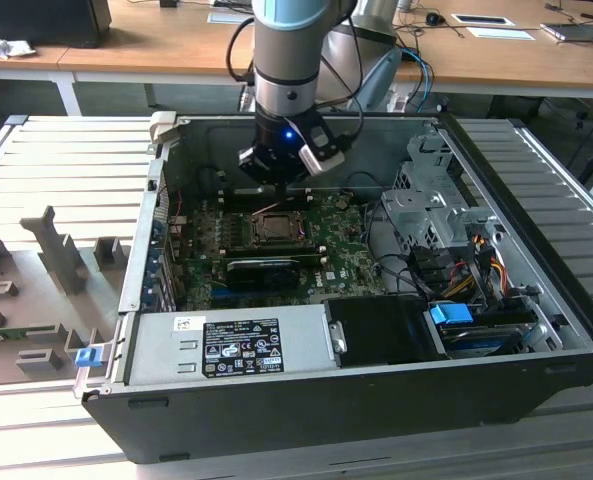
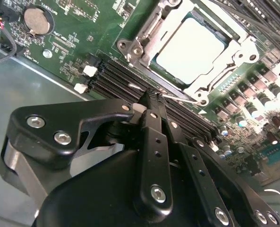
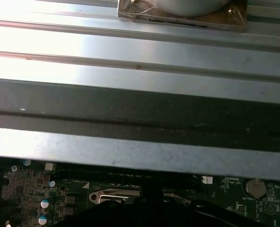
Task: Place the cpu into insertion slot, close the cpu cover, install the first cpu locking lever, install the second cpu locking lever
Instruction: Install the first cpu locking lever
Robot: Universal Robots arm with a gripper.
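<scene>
Your pincer (image 2: 151,101) hung inside the open computer case (image 1: 536,330), just above the memory slots (image 2: 116,75) beside the socket, and its fingers (image 2: 154,142) were pressed together with nothing between them. The cpu (image 2: 189,49) already lay flat in the insertion slot, its pale lid showing through the open centre of the cpu cover (image 2: 144,30), which looked folded down over it. A thin locking lever (image 2: 180,98) ran along the socket edge nearest the fingertips, and I judged that was the piece you were working on. In the exterior view the arm (image 1: 291,60) stood almost upright over the motherboard (image 1: 351,255), with the pincer (image 1: 281,170) near the far side of the socket.

To do this well, you wanted the tips meeting the lever near its free end, pressing down and sideways gently so it tucked under its hook, while staying clear of the memory slots and the capacitors (image 2: 253,106) alongside.
</scene>
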